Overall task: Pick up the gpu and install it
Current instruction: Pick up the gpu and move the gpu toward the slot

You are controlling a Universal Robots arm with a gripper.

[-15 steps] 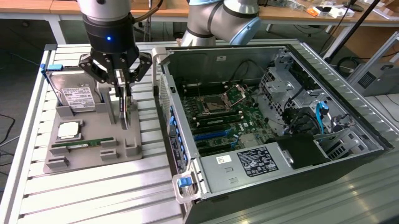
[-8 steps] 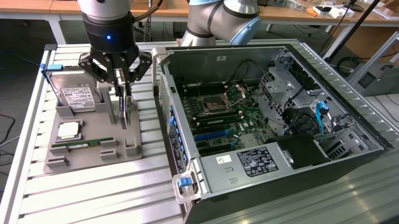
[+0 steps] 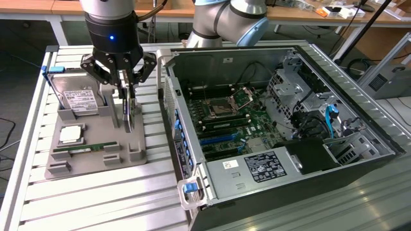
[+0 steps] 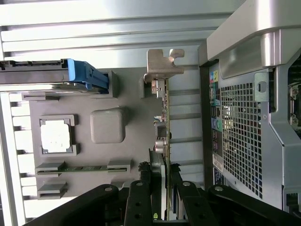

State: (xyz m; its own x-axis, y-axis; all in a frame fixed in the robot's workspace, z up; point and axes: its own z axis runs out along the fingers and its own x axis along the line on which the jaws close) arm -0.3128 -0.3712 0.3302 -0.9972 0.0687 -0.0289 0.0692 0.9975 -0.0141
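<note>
The gripper has its fingers pressed on both faces of the gpu, covering the card's near end. Whether its lower edge has left the grey holder tray cannot be told. The card stands on edge, with its silver bracket at the far end. It is just beside the wall of the open computer case, with a narrow strip of slatted table between. The tray also holds a hard drive, a CPU and a RAM stick. Inside the case lies the motherboard.

Gray fixture holds hard drive, CPU, RAM stick — open computer case beside.
</note>
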